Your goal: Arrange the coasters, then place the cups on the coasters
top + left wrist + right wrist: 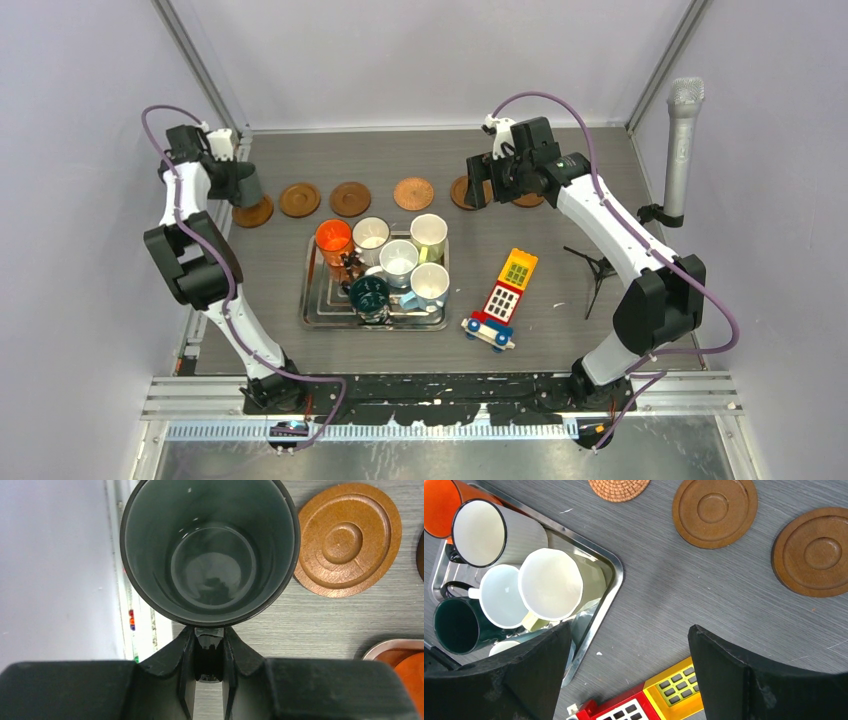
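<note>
The left hand (pixel 207 645) is closed on the handle of a dark green cup (pixel 210 550) and holds it upright at the far left end of the bench (pixel 560 230). The cup sits right in front of the fingers, mouth up, and a brown wooden coaster (pixel 347 539) lies just beside it. The right hand (pixel 629 670) hangs with its jaws wide apart and nothing between them, over the right end of the row of coasters (pixel 350 198). Two of those wooden discs lie on the bench ahead of it. Six other cups (pixel 398 258) stand crowded together in the metal tray (pixel 322 300) mid-bench, near a toy truck (pixel 503 298).
</note>
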